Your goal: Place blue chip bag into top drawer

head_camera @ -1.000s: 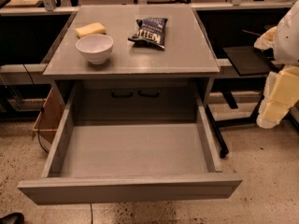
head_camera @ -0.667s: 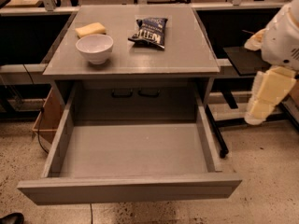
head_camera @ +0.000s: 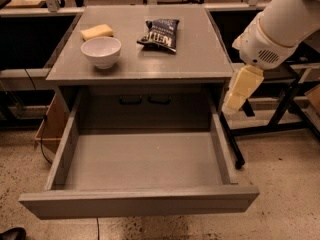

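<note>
Camera view: the blue chip bag is lying flat on the grey table, to the right of the white bowl and the yellow sponge. The top drawer is standing pulled out below. The gripper is hanging beside the table's right edge, pointing down, apart from the bag. Whether it is open or closed cannot be told.

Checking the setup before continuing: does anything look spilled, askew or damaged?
Nothing stands out. The navy-blue chip bag lies flat on the grey table near the upright white bowl and yellow sponge; the grey top drawer stands open; the cream-coloured gripper hangs beside the table.
</note>
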Robot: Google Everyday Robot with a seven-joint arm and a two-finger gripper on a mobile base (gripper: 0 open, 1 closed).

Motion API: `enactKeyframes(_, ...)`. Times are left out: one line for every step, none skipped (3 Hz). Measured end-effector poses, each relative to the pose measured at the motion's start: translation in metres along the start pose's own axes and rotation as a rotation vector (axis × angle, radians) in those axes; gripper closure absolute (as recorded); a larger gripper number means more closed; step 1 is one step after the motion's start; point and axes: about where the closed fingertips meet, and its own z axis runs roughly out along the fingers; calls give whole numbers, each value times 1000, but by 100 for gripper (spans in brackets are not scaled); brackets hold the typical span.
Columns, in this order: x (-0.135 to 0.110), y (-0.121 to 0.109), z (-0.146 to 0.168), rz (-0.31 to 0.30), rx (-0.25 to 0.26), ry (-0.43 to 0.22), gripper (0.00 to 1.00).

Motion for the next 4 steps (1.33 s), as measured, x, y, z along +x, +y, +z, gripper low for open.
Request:
enactKeyframes(-17,-19,24,8,20,-28,0)
enactKeyframes(-39,-52,53,30,60,-74,0)
enactKeyframes(-39,-52,53,30,60,-74,0)
enactKeyframes(-60,-72,76,81,84,-139,0)
